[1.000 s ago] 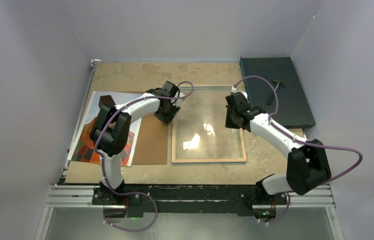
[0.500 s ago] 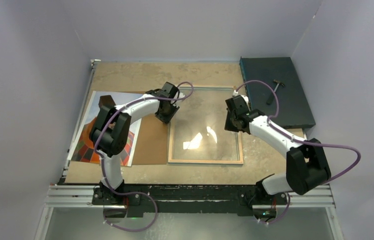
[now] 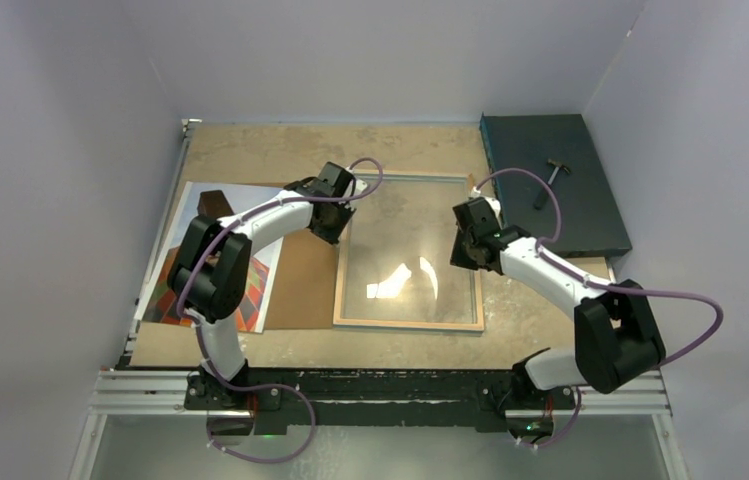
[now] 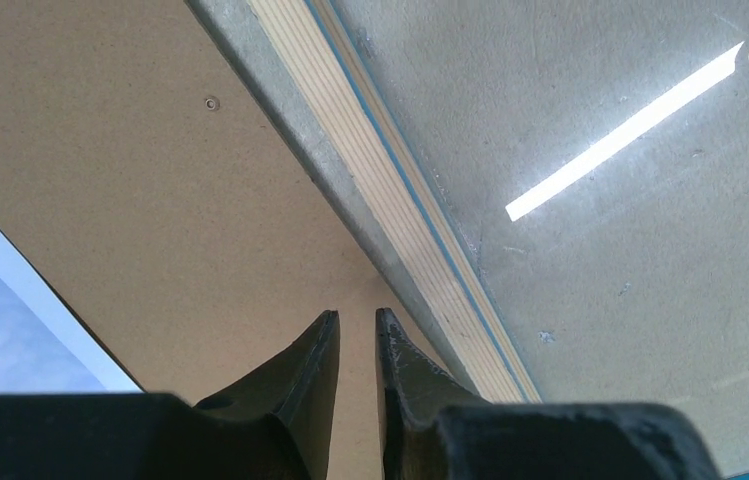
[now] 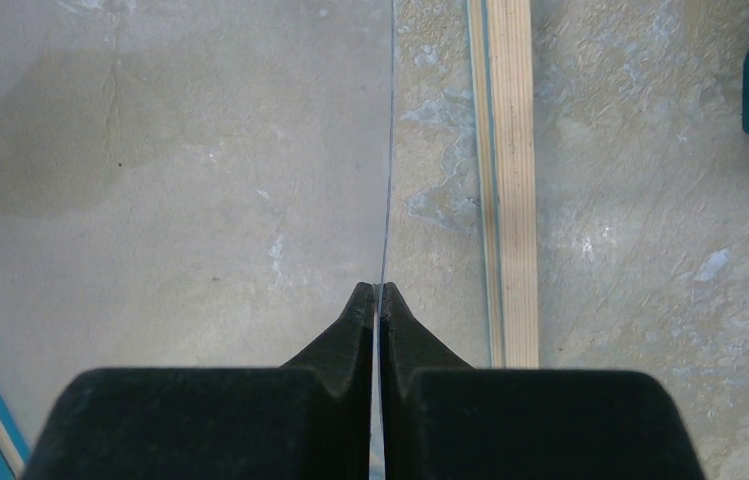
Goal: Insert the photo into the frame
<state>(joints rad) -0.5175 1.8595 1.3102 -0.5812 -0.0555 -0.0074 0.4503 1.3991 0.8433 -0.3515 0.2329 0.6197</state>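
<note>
The frame (image 3: 407,325) lies pale wood side up in the middle of the table. My right gripper (image 3: 460,255) is shut on the right edge of a clear pane (image 3: 400,240) above the frame. In the right wrist view the pane's thin edge runs up from the gripper (image 5: 378,290), left of the frame's right rail (image 5: 512,180). My left gripper (image 3: 331,232) hovers at the frame's left rail (image 4: 390,180), over the brown backing board (image 4: 150,180). Its jaws (image 4: 357,318) stand a narrow gap apart with nothing between them. The photo (image 3: 250,200) lies at the left, partly under the left arm.
The brown backing board (image 3: 300,280) lies between photo and frame. A dark teal slab (image 3: 550,210) with a small hammer (image 3: 550,172) sits at the back right. Grey walls close in on three sides of the table (image 3: 280,150).
The frame has slid left toward the backing board, and my right gripper moved only a little. My left gripper's jaws have narrowed.
</note>
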